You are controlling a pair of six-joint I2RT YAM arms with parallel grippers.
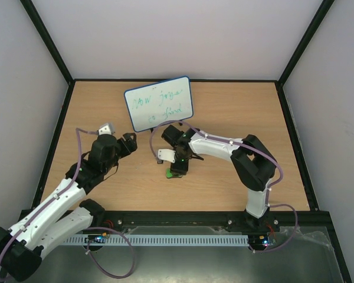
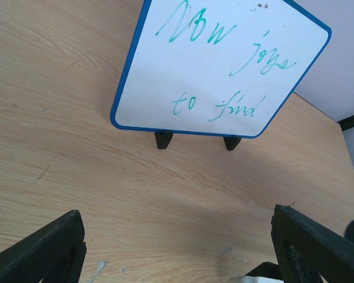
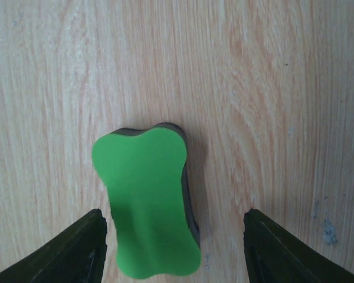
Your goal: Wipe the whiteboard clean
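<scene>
Top external view: the whiteboard (image 1: 159,104) stands toward the far middle of the table (image 1: 248,112), propped on its lower edge with its face turned toward the arms and its frame rotated slightly, the right corner higher than the left. Its white surface carries green handwriting (image 2: 192,32) in four groups (two on the upper line, two words on the lower line). The frame is thin and blue with rounded corners.

Left wrist view: the whiteboard (image 2: 218,65) rests on two small black feet (image 2: 163,140) that touch the wood grain below its lower edge.

A green eraser (image 1: 169,173) lies flat on the table nearer the arms than the board and apart from it. In the right wrist view the eraser (image 3: 146,203) shows a waisted green top over a dark lower layer.

The right gripper (image 3: 174,236) hangs directly above the eraser, pointing down. Its jaws are spread, with one of its fingers (image 3: 76,247) on each side of the block and a visible gap of bare wood on both sides; nothing is pinched. From above, the right gripper (image 1: 178,165) sits just in front of the board's lower right corner.

The left gripper (image 2: 177,236) faces the board from the left. Its jaws are spread wide and hold nothing. From above, the left gripper (image 1: 128,142) is near the board's lower left corner, not touching it.
</scene>
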